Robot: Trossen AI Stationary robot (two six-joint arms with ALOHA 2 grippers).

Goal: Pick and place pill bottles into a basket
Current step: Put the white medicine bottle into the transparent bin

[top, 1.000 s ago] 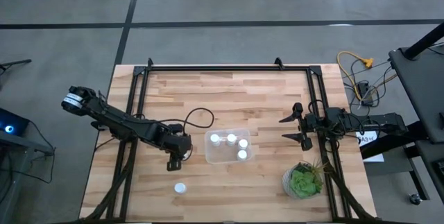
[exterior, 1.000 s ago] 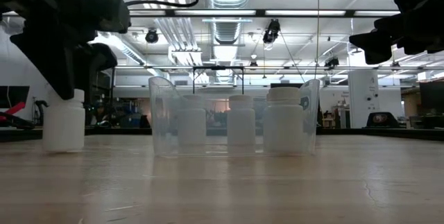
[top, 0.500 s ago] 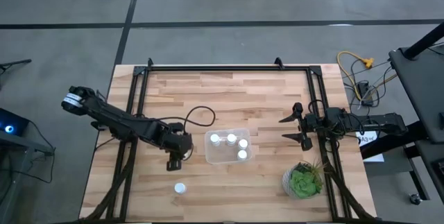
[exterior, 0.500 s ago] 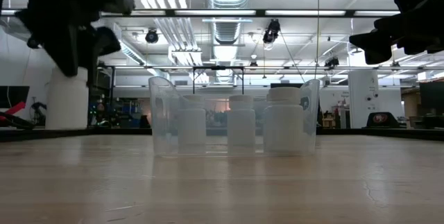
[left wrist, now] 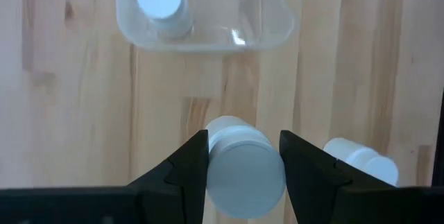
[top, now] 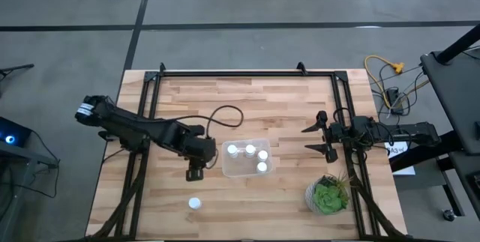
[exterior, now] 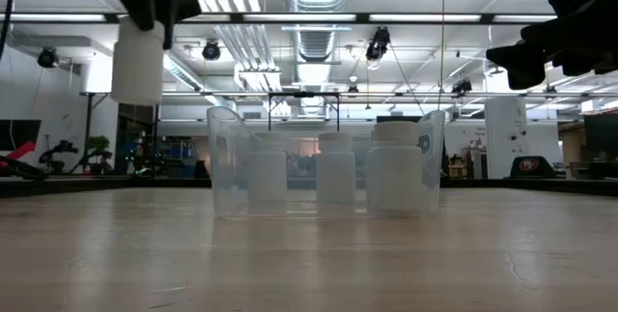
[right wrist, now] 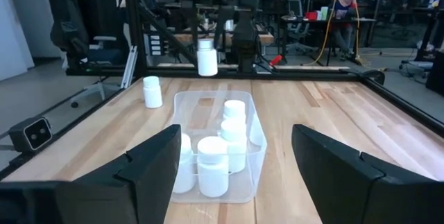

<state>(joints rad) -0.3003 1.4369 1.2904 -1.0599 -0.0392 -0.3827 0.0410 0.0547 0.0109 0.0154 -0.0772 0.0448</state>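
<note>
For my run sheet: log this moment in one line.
left hand: shut on pill bottle, lifted | basket: four bottles | right hand: open, waiting

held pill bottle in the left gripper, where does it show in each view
High view: hidden under the left gripper, left of the basket.
Low view: held pill bottle hangs upper left, above the table.
Left wrist view: bottom centre, between the fingers.
Right wrist view: beyond the basket.
Shared landmark: the basket.

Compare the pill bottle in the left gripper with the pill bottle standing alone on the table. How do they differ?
The held pill bottle hangs in the air, clamped by the left gripper; the lone pill bottle stands upright on the table, touched by nothing. The held pill bottle is close beside the basket; the lone pill bottle stands farther from it. Both are white, capped and still outside the basket.
</note>
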